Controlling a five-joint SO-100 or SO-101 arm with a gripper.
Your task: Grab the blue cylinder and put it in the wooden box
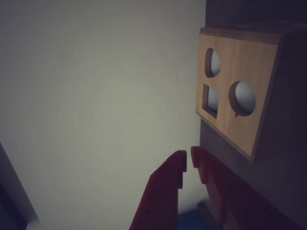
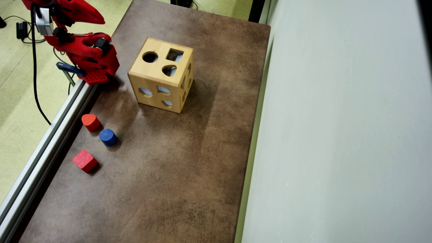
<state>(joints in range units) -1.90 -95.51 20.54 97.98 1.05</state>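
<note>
In the wrist view the red gripper [image 1: 188,160] shows its fingertips nearly together, holding nothing, with the wooden box [image 1: 240,72] to the right. In the overhead view the blue cylinder [image 2: 108,136] stands untouched on the table [image 2: 175,175], well apart from the folded arm, whose fingers show there at the top left. The reach has not begun; next the gripper must travel over, open and descend.

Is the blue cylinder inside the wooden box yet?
No. The blue cylinder stands on the table, apart from the wooden box.

Red fingers [image 1: 188,160] nearly touching, empty.
</note>
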